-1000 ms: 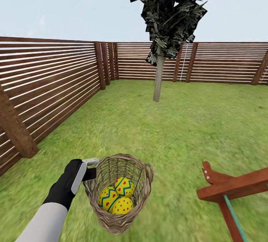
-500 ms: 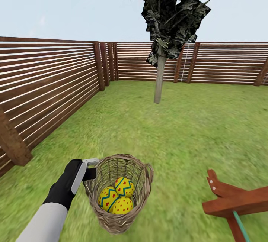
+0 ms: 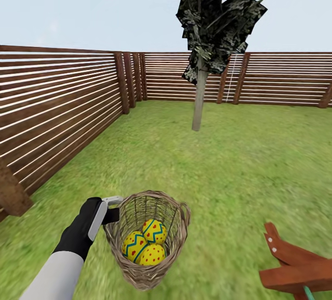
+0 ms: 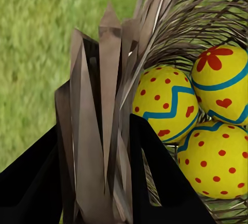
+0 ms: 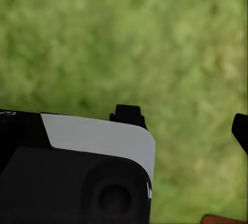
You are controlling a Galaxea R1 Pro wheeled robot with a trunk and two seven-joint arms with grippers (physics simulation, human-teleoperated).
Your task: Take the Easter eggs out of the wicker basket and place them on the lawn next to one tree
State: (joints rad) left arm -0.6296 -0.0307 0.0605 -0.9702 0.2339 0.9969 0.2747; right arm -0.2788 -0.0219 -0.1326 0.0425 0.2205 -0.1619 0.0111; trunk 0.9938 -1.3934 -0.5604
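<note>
Left pincer point(image 3: 112, 208) clamps the wicker basket point(image 3: 138, 272) rim — arm reaching forward.

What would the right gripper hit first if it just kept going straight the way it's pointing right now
Most likely the lawn. The right wrist view looks along the right gripper onto blurred grass, with nothing between. A sliver of reddish wood sits at the frame's edge, off that line. How far away the grass lies is unclear.

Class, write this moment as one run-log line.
left gripper: shut on wicker basket rim | Easter eggs: three inside | tree: ahead
</note>
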